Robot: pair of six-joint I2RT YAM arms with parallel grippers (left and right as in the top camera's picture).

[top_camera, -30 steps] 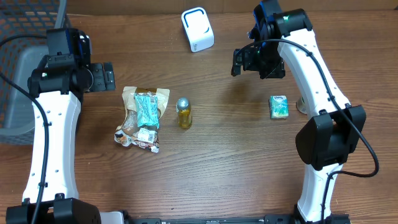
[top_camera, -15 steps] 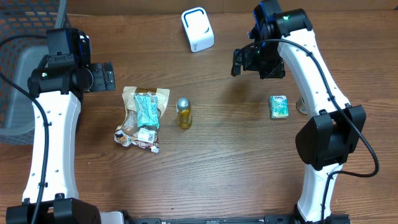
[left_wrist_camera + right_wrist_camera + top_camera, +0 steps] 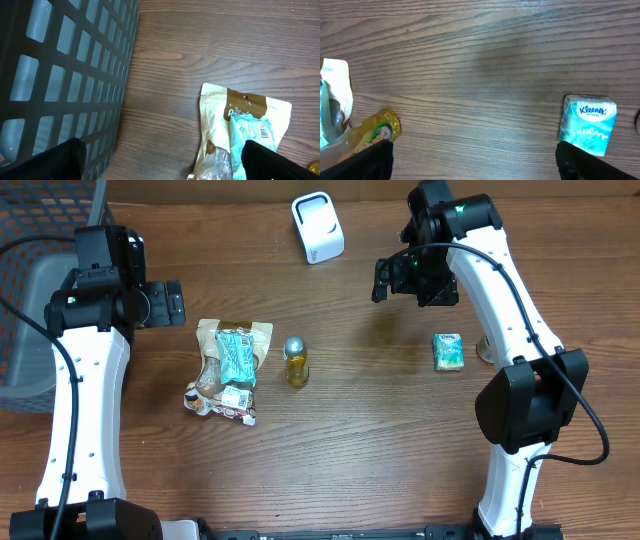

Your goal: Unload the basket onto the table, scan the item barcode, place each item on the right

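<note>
Several items lie on the wooden table. A tan snack bag (image 3: 226, 375) carries a teal packet (image 3: 237, 355) on top; the packet's barcode (image 3: 263, 131) faces up. A small yellow bottle (image 3: 296, 361) stands beside them, and a teal Kleenex pack (image 3: 448, 351) sits to the right. The white scanner (image 3: 317, 227) stands at the back. My left gripper (image 3: 172, 303) hangs open above bare wood left of the snack bag (image 3: 235, 120). My right gripper (image 3: 382, 280) hangs open over the table between the bottle (image 3: 372, 132) and the Kleenex pack (image 3: 587, 122). Neither gripper holds anything.
A grey mesh basket (image 3: 25, 310) stands at the left table edge, right beside my left gripper (image 3: 165, 165), and its wall (image 3: 60, 75) fills the left of the left wrist view. Bare wood lies under my right gripper (image 3: 477, 162).
</note>
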